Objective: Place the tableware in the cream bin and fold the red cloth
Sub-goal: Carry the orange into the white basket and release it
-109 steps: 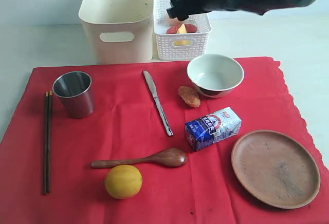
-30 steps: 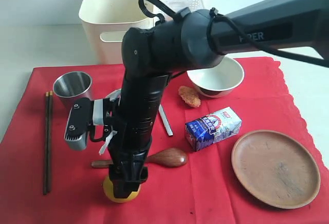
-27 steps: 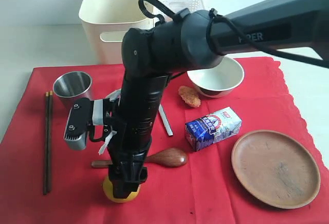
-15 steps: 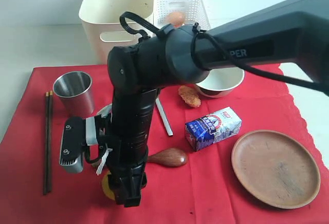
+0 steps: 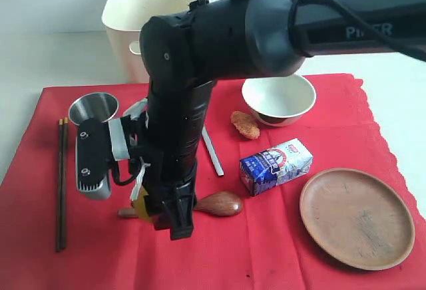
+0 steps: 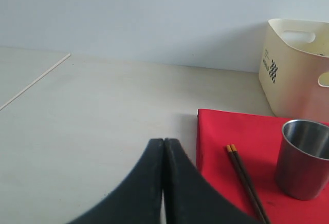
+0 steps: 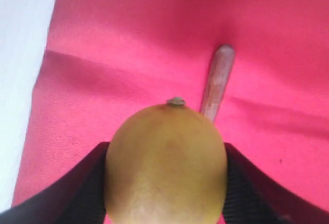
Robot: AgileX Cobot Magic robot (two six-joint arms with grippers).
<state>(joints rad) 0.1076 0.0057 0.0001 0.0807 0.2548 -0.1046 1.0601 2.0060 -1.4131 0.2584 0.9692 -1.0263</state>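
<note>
Right wrist view: lemon (image 7: 165,167) between fingers (image 7: 77,193)

One cup (image 5: 93,107), two chopsticks (image 5: 62,183), one spoon (image 5: 219,203), one bowl (image 5: 278,97), one plate (image 5: 356,217), one carton (image 5: 275,165), one lemon (image 7: 165,162).

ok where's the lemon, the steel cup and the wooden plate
lemon (image 7: 165,165), right wrist view, middle of its yellow skin
steel cup (image 6: 303,162), left wrist view, its outer wall
wooden plate (image 5: 356,217), exterior view, bare middle of its face
</note>
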